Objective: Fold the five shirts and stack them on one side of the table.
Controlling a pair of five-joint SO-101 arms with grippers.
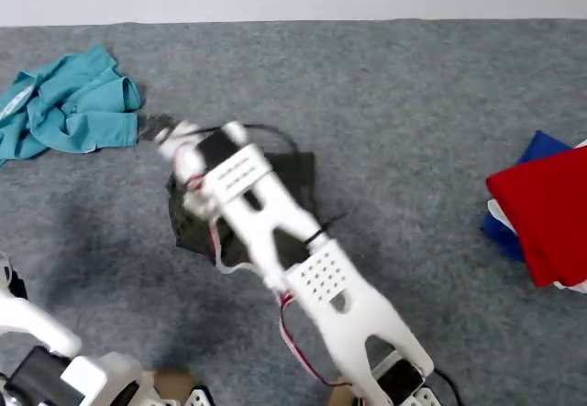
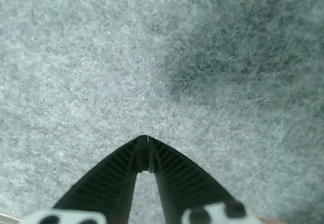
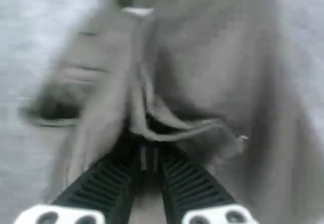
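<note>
Shirts lie in three places on the grey felt table (image 1: 413, 94). A dark shirt (image 3: 212, 57) lies in loose folds near the middle, slightly left of centre, and the white right arm (image 1: 312, 268) stretches over it from the near edge toward the far left. The right gripper (image 3: 148, 155) sits at the far-left end of this shirt; its fingers are pressed together with a bunched fold of the dark fabric caught at their tips, and loose folds run away from the pinch across the cloth.

A teal shirt (image 1: 69, 104) lies crumpled and unfolded at the far left of the table, just beyond the end of the right arm and apart from the dark shirt.

At the right edge a red shirt (image 1: 546, 209) lies folded on top of a pile. A blue shirt (image 1: 541, 145) shows beneath it on the far side, and a sliver of white cloth (image 1: 496, 212) peeks out on its left side.

The left arm (image 1: 37, 328) is at the near left corner, well apart from all the shirts. The left gripper (image 2: 147, 140) hangs over bare felt, its dark ribbed fingers brought together at the tips with nothing between them
</note>
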